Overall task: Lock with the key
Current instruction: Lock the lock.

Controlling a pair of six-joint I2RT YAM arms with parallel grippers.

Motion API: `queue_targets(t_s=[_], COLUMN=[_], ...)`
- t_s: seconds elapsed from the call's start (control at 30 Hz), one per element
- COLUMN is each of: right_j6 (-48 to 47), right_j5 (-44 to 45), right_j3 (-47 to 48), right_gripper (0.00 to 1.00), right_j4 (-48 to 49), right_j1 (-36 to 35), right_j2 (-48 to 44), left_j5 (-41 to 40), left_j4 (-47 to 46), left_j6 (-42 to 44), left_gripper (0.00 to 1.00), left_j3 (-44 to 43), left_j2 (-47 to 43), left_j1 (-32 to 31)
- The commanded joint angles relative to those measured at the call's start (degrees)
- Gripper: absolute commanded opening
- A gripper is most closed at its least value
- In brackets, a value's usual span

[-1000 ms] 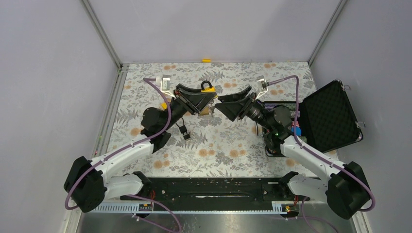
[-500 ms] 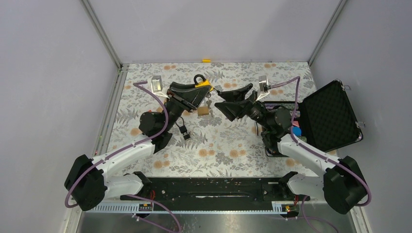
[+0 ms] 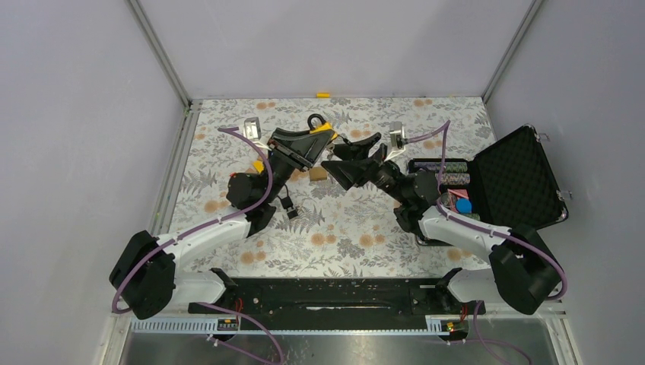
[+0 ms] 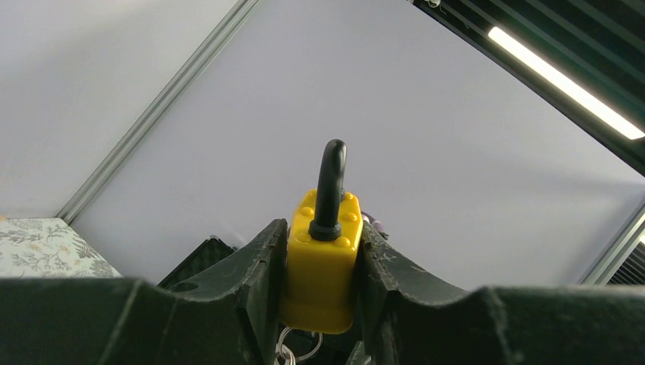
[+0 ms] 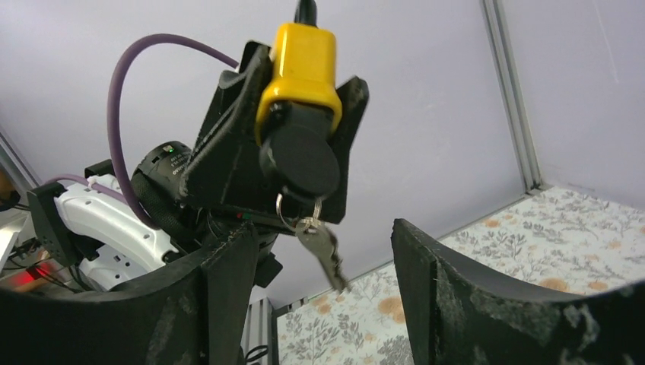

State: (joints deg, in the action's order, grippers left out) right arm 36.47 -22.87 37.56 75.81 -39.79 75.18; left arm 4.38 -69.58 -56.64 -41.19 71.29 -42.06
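**Padlock held up in the left end effector, key already in it**

I see the yellow padlock (image 4: 319, 266) lifted off the surface over its far middle part. The left end effector (image 4: 321, 226) is clamped on its two flat sides. Its black shackle (image 4: 332, 179) points up and away from the wrist. From the right wrist camera I look at the lock's underside. A key with a round black head (image 5: 299, 161) sits in it, and a ring (image 5: 297, 207) with a spare silver key (image 5: 325, 251) dangles below. The right end effector (image 5: 319, 232) is just beside the lock, its jaws apart and gripping nothing.

The surface (image 3: 342, 236) is covered in a grey leaf and orange flower print. A small brown item (image 3: 318, 173) lies under the raised lock, and a small black one (image 3: 287, 205) lies nearer the left arm. An open black case (image 3: 521, 182) sits at the right edge. The walls are plain pale lilac, framed by metal rails, and a strip light (image 4: 563, 72) shows overhead.
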Motion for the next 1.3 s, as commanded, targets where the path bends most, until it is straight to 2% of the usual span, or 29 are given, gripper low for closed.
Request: queue_targets(t_s=[0.0,0.17,0.33,0.4,0.47,0.53,0.57,0.63,0.7,0.93,0.97,1.13,1.27], right_j6=[-4.3,-4.1,-3.2,-3.2,-3.2,-3.3,-3.3,-3.3,-3.3,-3.2,-3.6,-6.4,-4.2], right_j5=[4.1,6.0,7.5,8.1,8.6,8.7,8.7,8.6,8.5,8.3,8.1,5.3,1.8], right_j3=[3.5,4.1,4.0,3.9,3.7,3.7,3.7,4.0,4.2,3.3,2.7,-4.2,-8.4], right_gripper=[0.7,0.63,0.41,0.37,0.39,0.53,0.56,0.56,0.48,0.03,0.0,0.0,0.0], right_j4=[6.0,7.1,8.2,8.2,8.4,8.4,8.3,8.4,8.3,8.4,8.4,8.0,7.3], right_j1=[-1.6,-1.9,-2.0,-2.0,-2.0,-2.0,-2.0,-2.0,-2.0,-2.0,-2.0,-1.6,-0.2], right_j2=[0.9,2.0,2.6,2.6,2.4,2.3,2.1,2.2,2.3,2.3,2.1,-1.0,-4.4], left_j5=[-0.6,-0.6,-0.7,-0.8,-0.9,-0.9,-0.9,-1.0,-1.1,-1.7,-1.7,-0.3,0.8], left_j4=[-5.9,-5.8,-6.2,-6.4,-6.7,-6.9,-6.9,-6.9,-6.9,-6.8,-6.7,-3.2,1.1], left_j6=[-0.2,-0.1,-0.2,-0.3,-0.3,-0.3,-0.3,-0.4,-0.5,-0.3,-0.1,0.5,1.4], left_gripper=[0.0,0.0,0.0,0.0,0.0,0.0,0.0,0.0,0.0,0.0,0.0,0.0,0.0], left_j3=[-2.5,-1.6,-1.3,-1.1,-1.0,-0.8,-0.8,-0.6,-0.5,-0.4,-0.5,-1.2,-0.7], left_j2=[-1.8,-2.3,-2.1,-2.2,-2.1,-2.1,-2.2,-2.2,-2.2,-2.7,-2.9,-6.6,-10.0], left_j1=[-0.3,-0.3,-0.2,-0.3,-0.2,-0.2,-0.2,-0.3,-0.3,-0.2,-0.1,3.7,7.5])
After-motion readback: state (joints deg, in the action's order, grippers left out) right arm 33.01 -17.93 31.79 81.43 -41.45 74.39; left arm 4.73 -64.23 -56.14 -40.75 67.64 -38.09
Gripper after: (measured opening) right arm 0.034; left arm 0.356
